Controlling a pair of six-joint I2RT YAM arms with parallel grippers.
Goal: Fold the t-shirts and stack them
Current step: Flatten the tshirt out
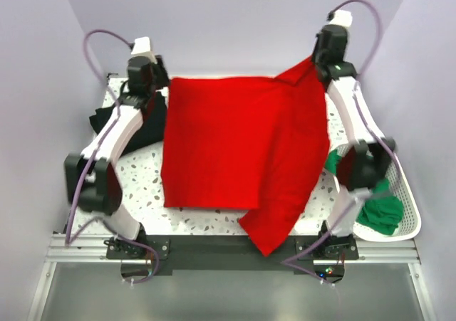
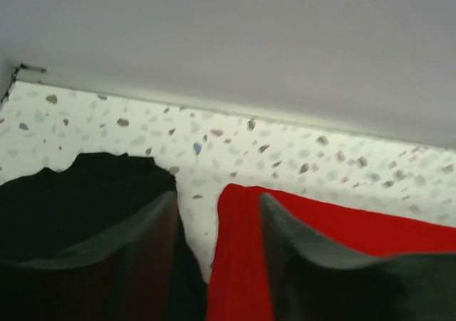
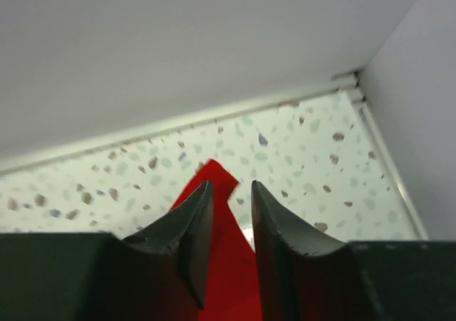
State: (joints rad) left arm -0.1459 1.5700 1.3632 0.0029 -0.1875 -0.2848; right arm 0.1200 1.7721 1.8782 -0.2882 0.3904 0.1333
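Red t-shirt (image 1: pixel 242 146) seemingly between right gripper (image 3: pixel 231 225) jaws.

Big shirt (image 1: pixel 242 154) spread across table (image 1: pixel 142 186) centre, its near-right corner hanging over the near edge. Second shirt (image 1: pixel 146 122) at far left, under left arm. Basket (image 1: pixel 406 207) at right edge, third shirt (image 1: pixel 381 211) in it.

Red shirt (image 1: pixel 242 150): bright, plain, no print. Black shirt (image 1: pixel 146 118): solid black. Green shirt (image 1: pixel 381 211): deep green, plain. Basket (image 1: pixel 407 214): white, perforated. Table (image 1: pixel 139 186): white with grey-brown terrazzo specks. Arms (image 1: pixel 117 132): white shells, black joints, purple cables. Walls (image 1: pixel 235 22): pale lilac.
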